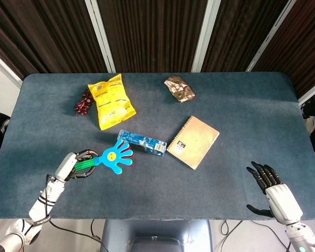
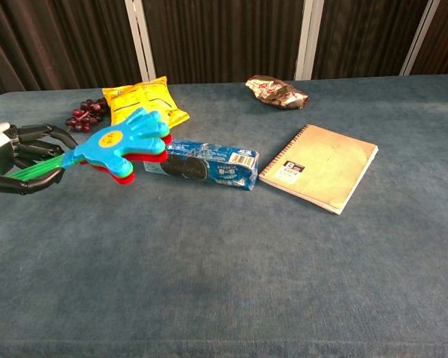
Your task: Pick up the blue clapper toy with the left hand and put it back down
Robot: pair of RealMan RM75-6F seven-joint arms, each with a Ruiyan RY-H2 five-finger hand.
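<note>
The blue clapper toy (image 1: pixel 115 155) (image 2: pixel 125 139) is shaped like a hand, with a smiley face, red layers under the blue one and a green handle. My left hand (image 1: pixel 73 165) (image 2: pixel 19 159) grips the green handle at the table's front left. The toy is lifted off the cloth, and its blue palm hangs tilted above the near end of the biscuit box. My right hand (image 1: pixel 273 191) hovers above the table near the front right edge with its fingers spread and nothing in them; only the head view shows it.
A blue biscuit box (image 1: pixel 142 143) (image 2: pixel 209 164) lies just right of the toy. A tan spiral notebook (image 1: pixel 192 142) (image 2: pixel 319 165) is further right. At the back are a yellow snack bag (image 1: pixel 111 101), dark grapes (image 1: pixel 83 103) and a crumpled brown wrapper (image 1: pixel 179 88).
</note>
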